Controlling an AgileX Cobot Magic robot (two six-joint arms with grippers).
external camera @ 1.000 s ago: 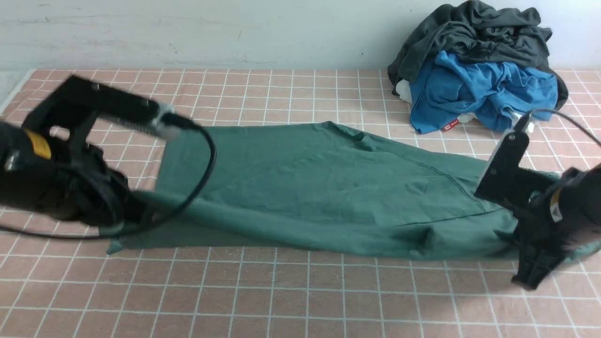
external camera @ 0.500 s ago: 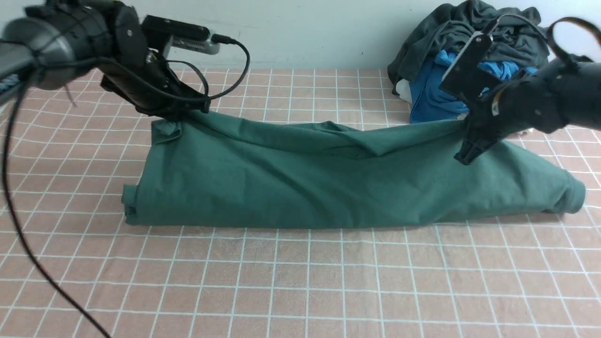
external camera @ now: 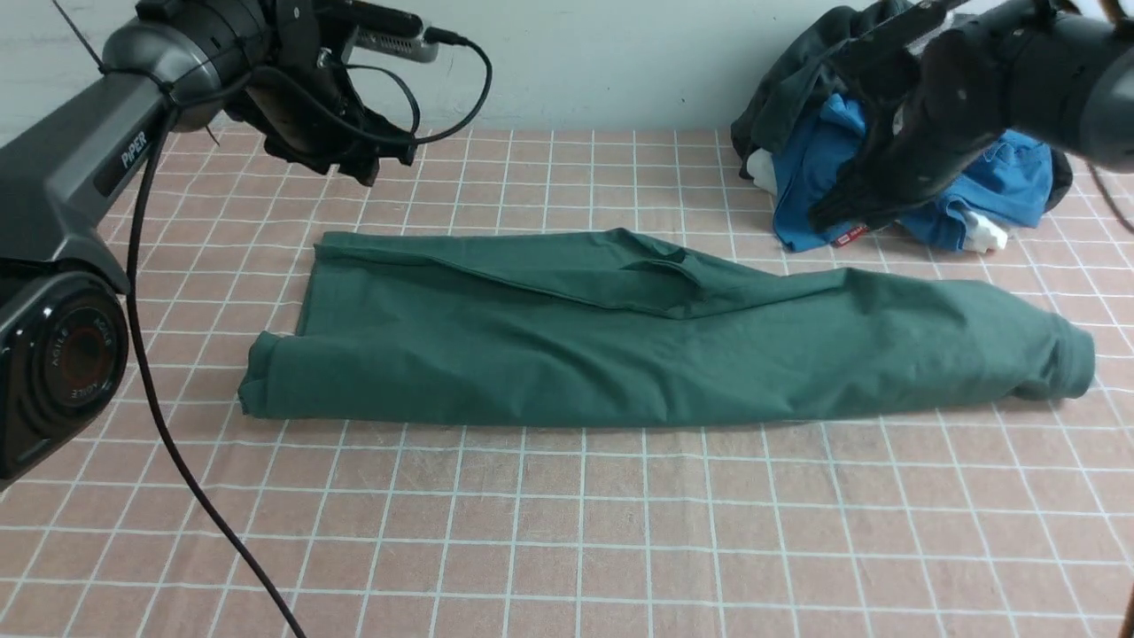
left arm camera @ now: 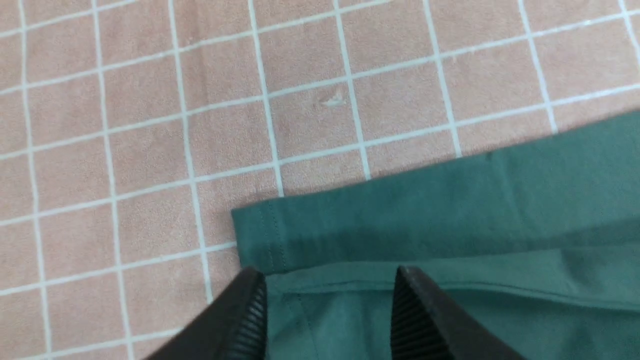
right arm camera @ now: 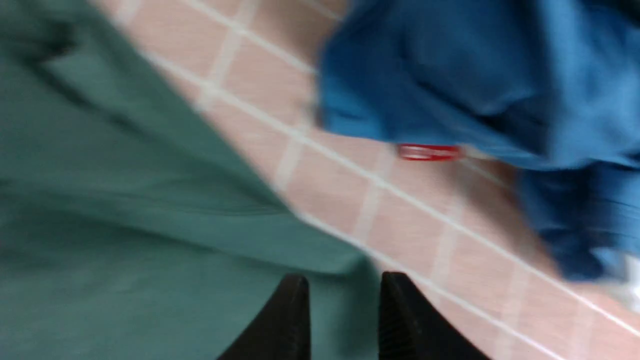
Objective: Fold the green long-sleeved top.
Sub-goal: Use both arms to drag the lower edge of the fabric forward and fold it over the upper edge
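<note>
In the front view, a big dark-green cotton long-sleeved top (external camera: 620, 363) lies on the pink tabletop with white squares (external camera: 576, 532). The green top is folded into one long strip that runs from left to right across the middle. The black left gripper (external camera: 376, 168) hangs in the air above the far left corner of the green top. The black right gripper (external camera: 828, 213) hangs in front of a crumpled bright blue cloth garment (external camera: 797, 186), which lies under a dark grey cloth garment (external camera: 780, 97) in the far right corner.

In the left wrist view, the left gripper (left arm camera: 327, 280) has its jaws wide apart with nothing in them. It is above a hemmed corner of the green top (left arm camera: 450, 210).

The right wrist view is blurry. The right gripper (right arm camera: 345, 285) has a small gap between its jaws and holds nothing. Below it is the edge of the green top (right arm camera: 125, 200), near the blue garment (right arm camera: 450, 75).
</note>
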